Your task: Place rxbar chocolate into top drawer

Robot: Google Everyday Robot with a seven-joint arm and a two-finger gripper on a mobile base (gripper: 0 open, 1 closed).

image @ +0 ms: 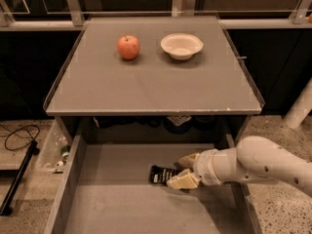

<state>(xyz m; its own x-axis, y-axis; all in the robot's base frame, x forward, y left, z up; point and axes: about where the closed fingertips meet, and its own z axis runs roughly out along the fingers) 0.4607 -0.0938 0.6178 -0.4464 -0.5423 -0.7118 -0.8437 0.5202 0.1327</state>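
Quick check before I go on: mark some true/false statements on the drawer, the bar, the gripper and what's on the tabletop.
1. The top drawer is pulled open. True.
2. The rxbar chocolate lies on the tabletop. False: it is inside the drawer, its end between the gripper's fingers.
3. The apple sits in the bowl. False: they stand apart, apple left of the bowl in the view.
4. The gripper is down in the drawer. True.
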